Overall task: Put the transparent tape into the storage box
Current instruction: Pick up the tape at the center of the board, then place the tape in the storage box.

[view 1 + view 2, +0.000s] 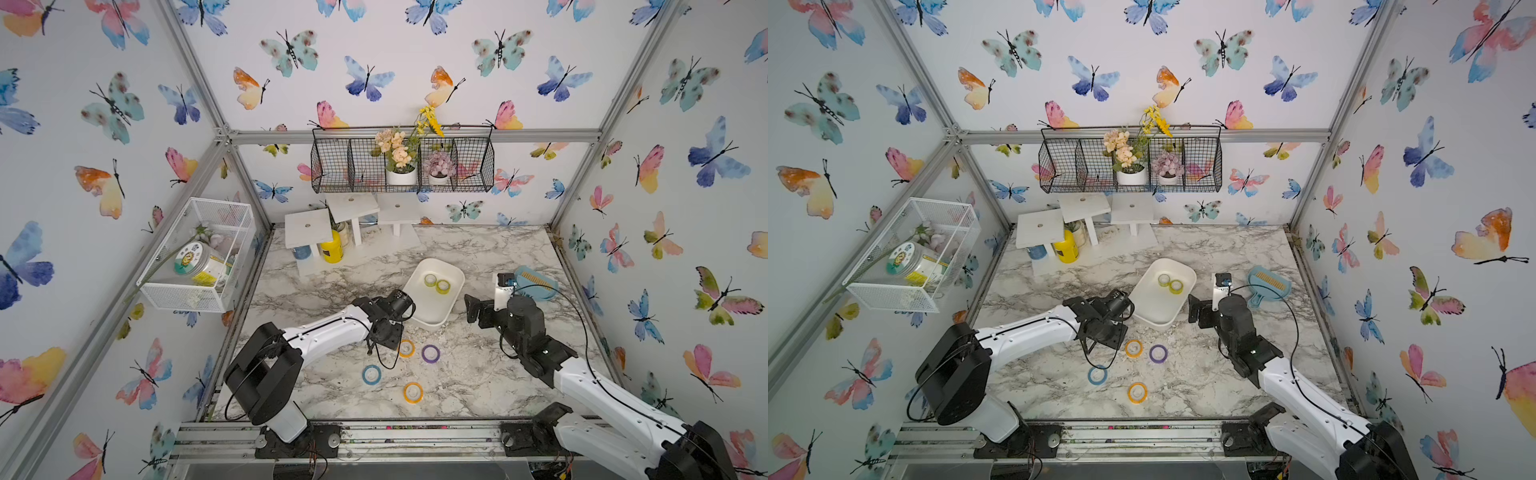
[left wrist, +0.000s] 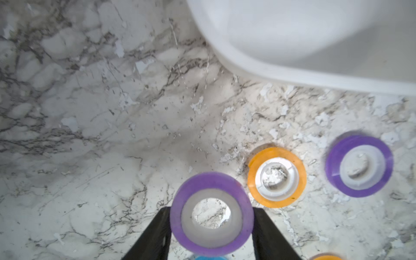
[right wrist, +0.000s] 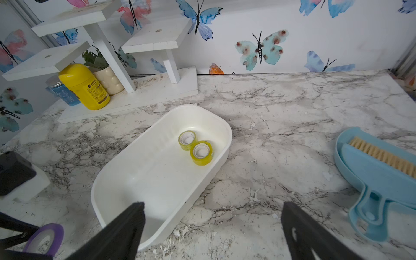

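Observation:
My left gripper (image 2: 212,210) is shut on a purple translucent tape roll (image 2: 176,220), held just above the marble table near the storage box's (image 1: 424,309) front left corner. In both top views the gripper (image 1: 384,336) (image 1: 1104,332) hides that roll. The shallow white storage box (image 3: 146,180) holds two yellow-green rolls (image 3: 186,140) (image 3: 202,152). An orange roll (image 1: 406,348), a purple roll (image 1: 431,353), a blue roll (image 1: 371,375) and another orange roll (image 1: 413,392) lie on the table. My right gripper (image 3: 212,204) (image 1: 486,297) is open and holds nothing, just right of the box.
A blue dustpan with a brush (image 1: 534,284) lies right of my right gripper. A white tiered stand (image 1: 332,224) with a yellow bottle (image 1: 331,247) stands at the back left. A black wire basket (image 1: 399,166) and a white mesh basket (image 1: 199,253) hang on the walls.

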Action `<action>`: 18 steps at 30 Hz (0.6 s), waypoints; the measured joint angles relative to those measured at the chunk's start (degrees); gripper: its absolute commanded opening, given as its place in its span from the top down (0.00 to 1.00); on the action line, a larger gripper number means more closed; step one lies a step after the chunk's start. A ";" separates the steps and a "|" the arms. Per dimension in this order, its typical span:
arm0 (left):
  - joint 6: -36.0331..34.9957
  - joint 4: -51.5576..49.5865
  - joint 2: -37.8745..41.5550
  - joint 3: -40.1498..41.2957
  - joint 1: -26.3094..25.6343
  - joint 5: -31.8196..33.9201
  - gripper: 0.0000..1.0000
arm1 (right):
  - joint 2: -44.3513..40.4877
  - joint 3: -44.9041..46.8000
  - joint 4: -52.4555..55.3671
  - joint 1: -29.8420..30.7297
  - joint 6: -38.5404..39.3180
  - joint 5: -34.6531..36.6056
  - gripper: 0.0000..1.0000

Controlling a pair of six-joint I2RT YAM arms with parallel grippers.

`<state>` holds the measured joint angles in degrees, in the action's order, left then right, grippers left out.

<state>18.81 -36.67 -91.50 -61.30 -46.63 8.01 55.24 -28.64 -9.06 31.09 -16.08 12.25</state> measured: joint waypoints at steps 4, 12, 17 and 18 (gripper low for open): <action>-0.79 -2.23 -0.04 -5.07 0.00 0.33 0.45 | -0.02 0.00 0.00 0.00 -0.02 0.37 0.00; -3.19 -4.31 -6.05 -20.59 -0.13 0.74 0.45 | -0.02 0.00 0.04 0.00 -0.63 2.34 0.00; -4.44 -4.20 -13.64 -28.52 -0.26 0.74 0.45 | -1.66 0.35 0.66 0.00 -1.42 5.11 0.00; -4.55 -4.15 -14.91 -29.57 -0.26 0.76 0.45 | -2.58 0.70 0.70 0.00 -1.55 5.90 0.00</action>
<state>14.26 -40.82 -106.41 -90.87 -46.89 8.78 52.66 -27.94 -8.36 31.09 -17.63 18.15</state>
